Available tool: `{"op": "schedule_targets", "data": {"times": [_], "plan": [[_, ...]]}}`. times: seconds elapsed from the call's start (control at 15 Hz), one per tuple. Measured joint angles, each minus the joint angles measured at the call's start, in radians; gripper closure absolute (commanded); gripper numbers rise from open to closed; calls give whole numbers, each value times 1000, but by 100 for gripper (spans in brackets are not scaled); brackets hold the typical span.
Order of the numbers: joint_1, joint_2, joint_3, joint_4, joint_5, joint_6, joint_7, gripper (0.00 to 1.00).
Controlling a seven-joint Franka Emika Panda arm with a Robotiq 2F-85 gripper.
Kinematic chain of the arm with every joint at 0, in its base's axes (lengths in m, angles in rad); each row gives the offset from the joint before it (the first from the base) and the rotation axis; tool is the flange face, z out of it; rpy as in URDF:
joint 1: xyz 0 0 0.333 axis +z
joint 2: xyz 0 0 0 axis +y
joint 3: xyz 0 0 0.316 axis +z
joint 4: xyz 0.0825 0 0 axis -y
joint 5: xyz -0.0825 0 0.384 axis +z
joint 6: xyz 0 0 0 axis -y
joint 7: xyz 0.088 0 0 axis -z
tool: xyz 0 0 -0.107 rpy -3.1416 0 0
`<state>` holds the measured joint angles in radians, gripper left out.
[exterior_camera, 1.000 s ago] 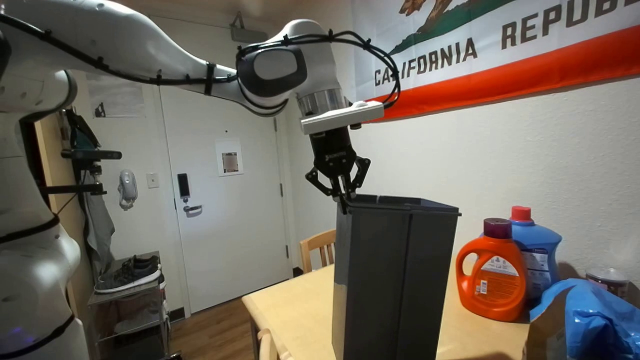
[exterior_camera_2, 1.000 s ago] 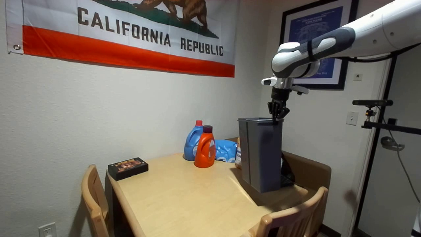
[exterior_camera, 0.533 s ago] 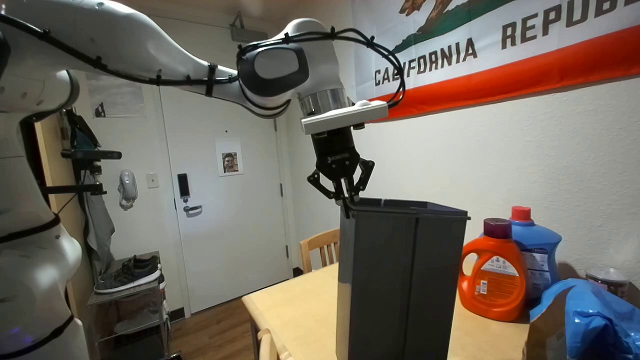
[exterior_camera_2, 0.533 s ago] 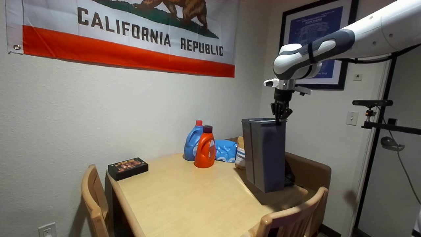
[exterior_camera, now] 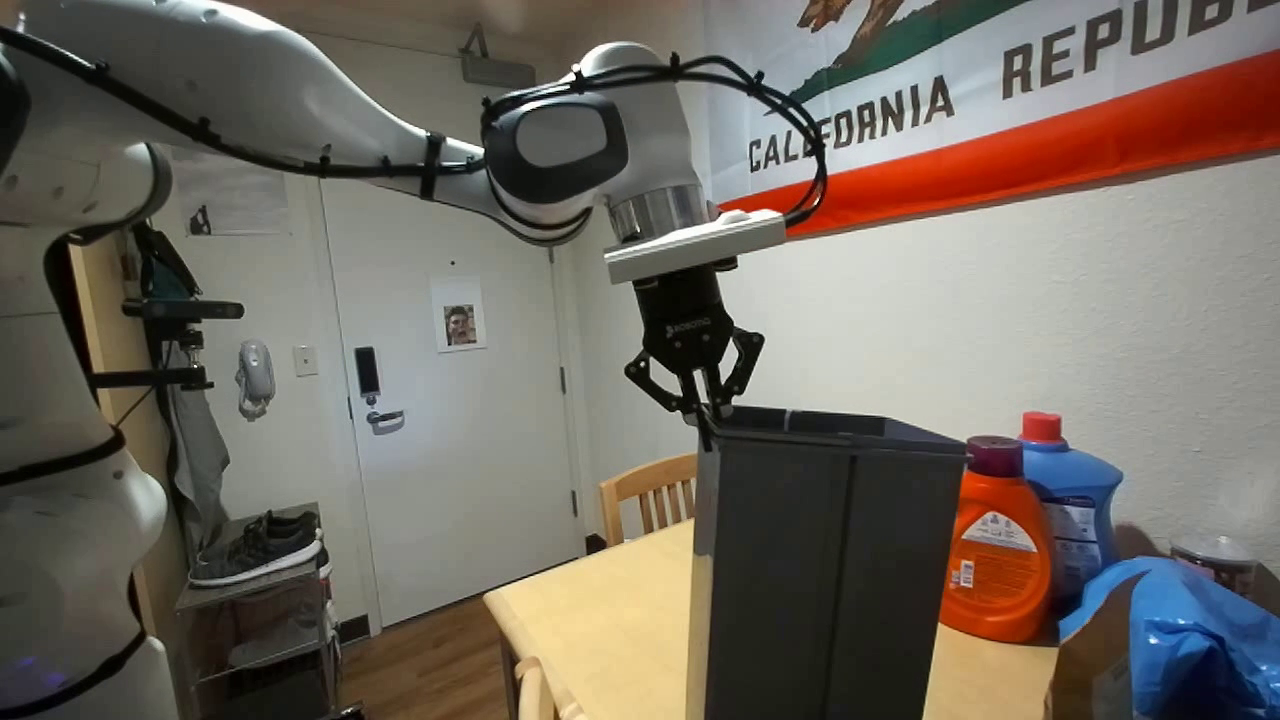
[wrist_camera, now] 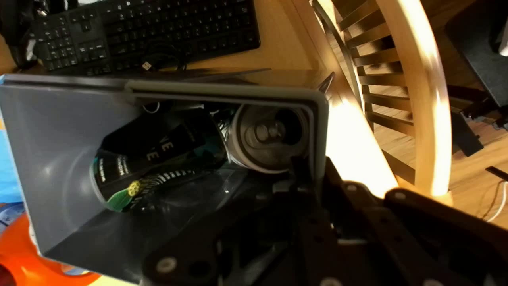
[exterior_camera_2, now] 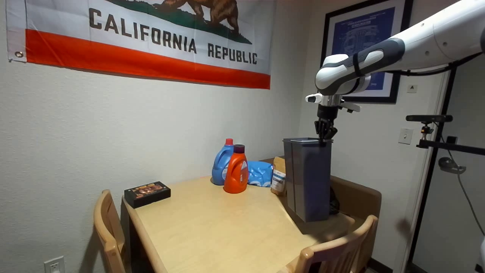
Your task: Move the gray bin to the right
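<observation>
1. Gray bin (exterior_camera: 825, 580): in an exterior view it stands tall at the near side of the table (exterior_camera: 600, 600), its base cut off by the frame, and the pincer (exterior_camera: 706, 415) is clamped on its rim at the left corner
2. I judge the step in hand to be the shift itself, grip made and letting go not yet done; the next move calls for a firm hold and a level slide or carry to the right, then a gentle set-down
3. In the same view the orange jug (exterior_camera: 1000, 570) shows just right of the bin and farther back, partly covered by it
4. In an exterior view the bin (exterior_camera_2: 307, 182) is upright at the right end of the table; whether its base touches the wood I cannot tell; a paper bag (exterior_camera_2: 277, 178) shows just left, and the jug is well apart
5. There the widest run of tabletop lies left; to the right the edge is near, with a brown panel (exterior_camera_2: 356, 201) beyond and a chair (exterior_camera_2: 337, 245) on the near side, so room is probably short
6. In the wrist view the pincer sits astride the right short wall, a keyboard (wrist_camera: 158, 28) lies just past the far long wall, and cans (wrist_camera: 262, 137) inside may roll if the bin tips
</observation>
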<state>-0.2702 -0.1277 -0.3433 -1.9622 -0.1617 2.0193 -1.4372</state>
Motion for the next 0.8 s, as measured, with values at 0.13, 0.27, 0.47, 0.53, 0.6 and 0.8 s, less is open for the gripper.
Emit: {"op": "schedule_targets", "data": {"times": [0.13, 0.27, 0.47, 0.53, 0.6, 0.8], "plan": [[1, 9, 1, 0, 0, 27, 19, 97], [4, 18, 5, 2, 1, 60, 40, 97], [7, 23, 18, 9, 4, 109, 78, 97], [10, 23, 23, 14, 4, 122, 91, 97], [14, 23, 28, 20, 4, 129, 98, 97], [21, 26, 41, 37, 4, 119, 108, 90]]}}
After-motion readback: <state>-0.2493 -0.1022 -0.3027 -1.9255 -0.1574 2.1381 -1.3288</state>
